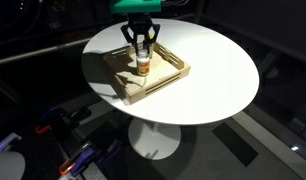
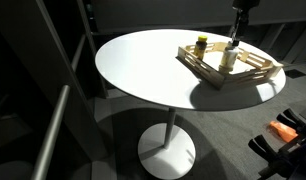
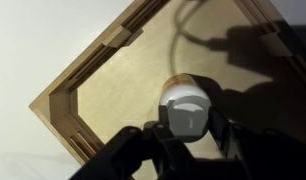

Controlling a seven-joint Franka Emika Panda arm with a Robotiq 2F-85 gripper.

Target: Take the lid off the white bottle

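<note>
The round white table (image 1: 218,75) stands on a single pedestal (image 1: 153,140) in the middle of the frame. A shallow wooden tray (image 1: 158,87) lies directly on it, left of the top's centre in an exterior view.

I read the tray (image 3: 113,80) as pale bare wood, matt, with a faint grain and no varnish shine along its raised rim. The table (image 1: 218,70) top is smooth white, matt to satin, right out to its round edge. On the white bottle (image 1: 142,67), the lid (image 3: 185,112) looks like smooth white plastic with a slight sheen. The gripper (image 1: 142,55) is dull black; I cannot tell whether it is metal or plastic. The floor (image 2: 113,130) looks like rough grey carpet.
</note>
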